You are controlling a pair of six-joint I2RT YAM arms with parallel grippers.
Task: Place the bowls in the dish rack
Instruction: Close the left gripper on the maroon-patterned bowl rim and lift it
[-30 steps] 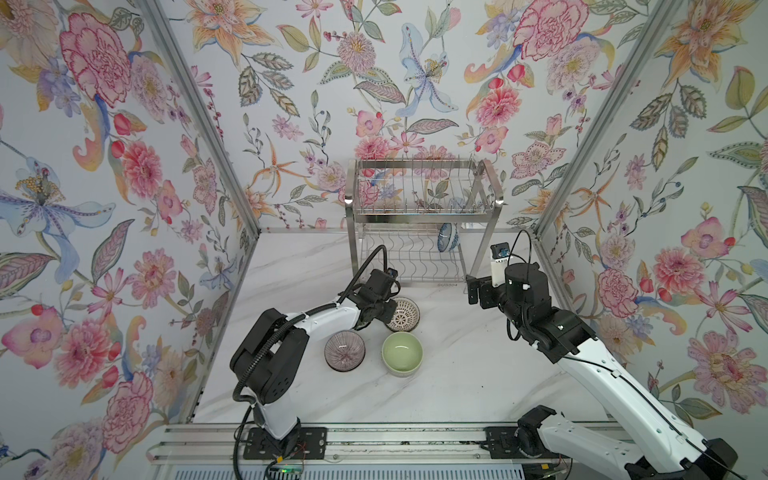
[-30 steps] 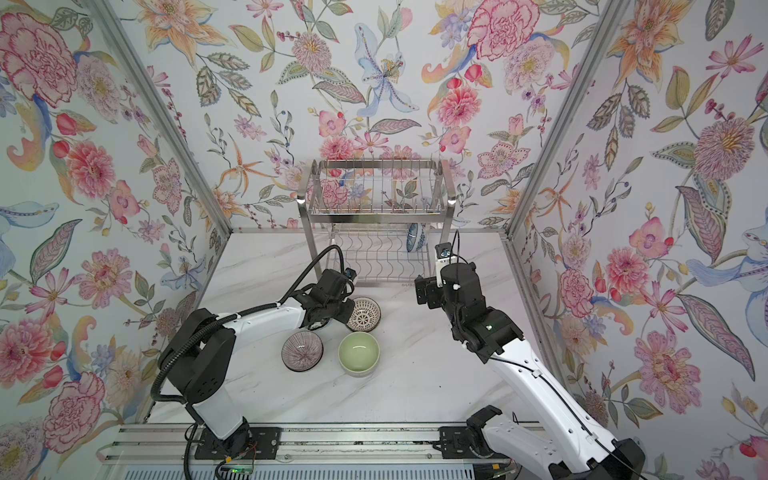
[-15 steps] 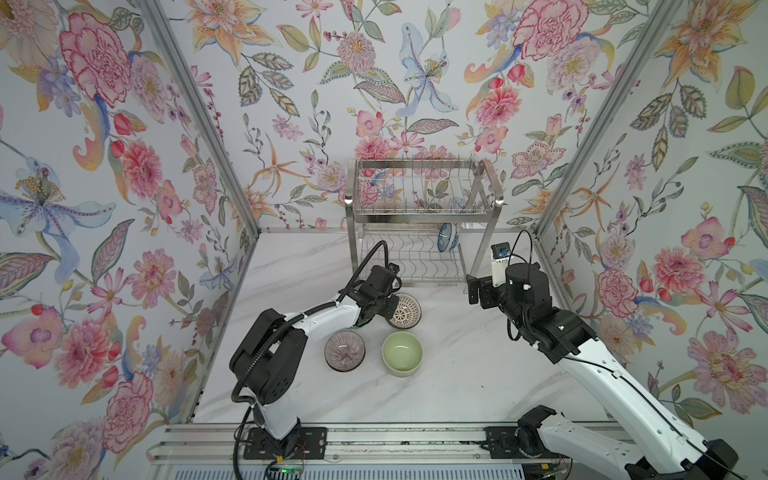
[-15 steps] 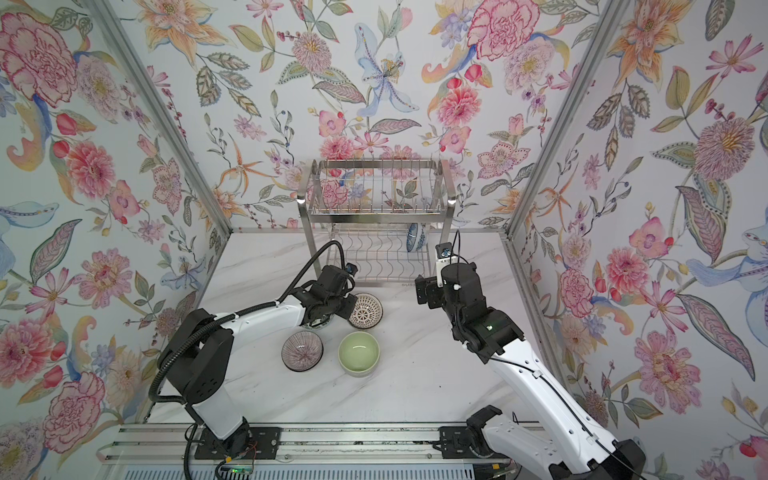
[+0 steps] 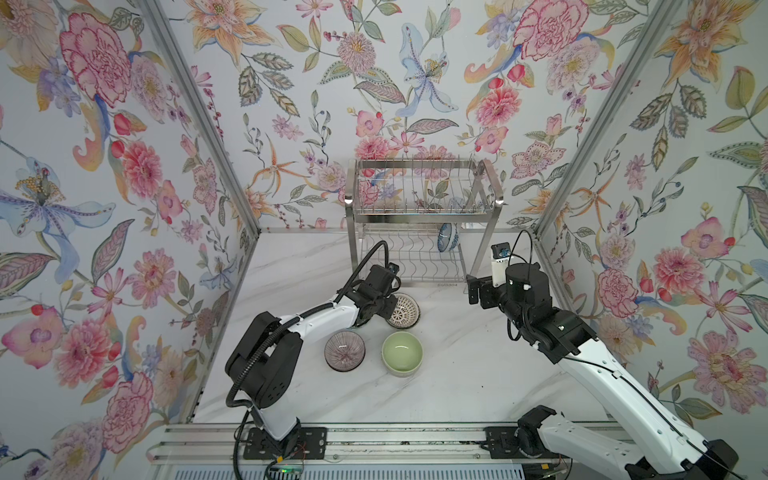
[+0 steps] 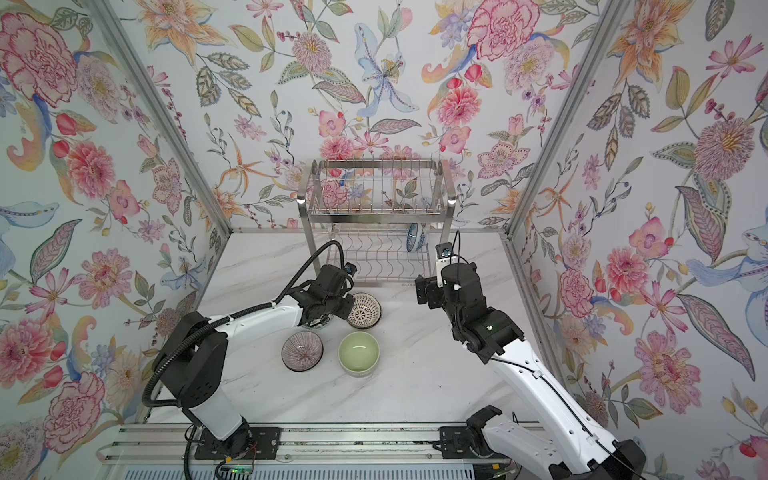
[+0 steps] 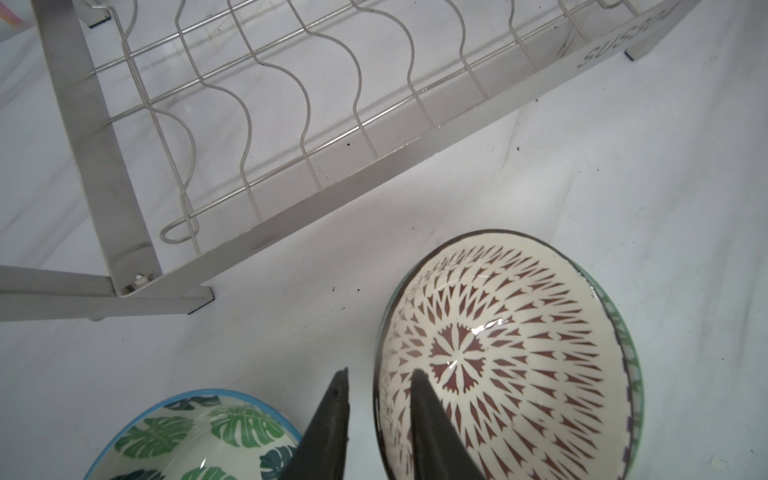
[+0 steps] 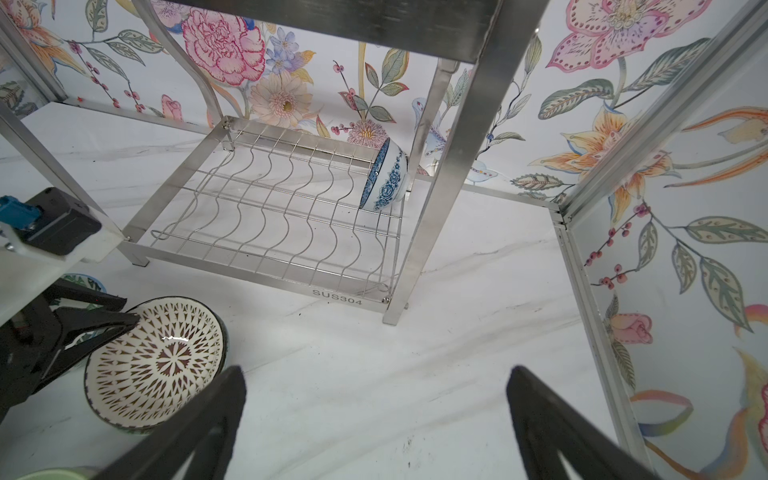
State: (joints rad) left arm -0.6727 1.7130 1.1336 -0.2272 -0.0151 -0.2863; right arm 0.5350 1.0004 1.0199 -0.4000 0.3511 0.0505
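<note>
The two-tier stainless steel wire dish rack (image 5: 422, 208) stands at the back of the white marbled surface (image 5: 457, 374), against the flowered wall. A small blue-and-white floral bowl (image 5: 448, 237) is propped on its edge at the far right end of the wavy-wire lower shelf, close to the right rear leg; the right wrist view (image 8: 386, 178) shows its opening turned towards the middle of the rack. The basket-like upper tier looks bare of bowls.

Four more bowls sit out on the surface in front of the rack. A cream bowl with a brown lattice pattern (image 5: 403, 311) lies nearest the rack's front bar, tipped rather than flat. Nearer the front edge, a purple ribbed bowl (image 5: 345, 351) and a plain pale green bowl (image 5: 402, 353) stand upright side by side. A white bowl printed with green leaves and rimmed in blue (image 7: 187, 432) sits under the left arm, just beside the lattice bowl.

The left hand (image 7: 379, 372) is at the lattice bowl's rim with its fingers a narrow way apart, one inside the bowl and one outside. A sliver of gap shows at the rim, so it does not look clamped.

The right hand (image 8: 376, 370) hangs near the rack's right front leg, fingers spread wide with nothing between them.
</note>
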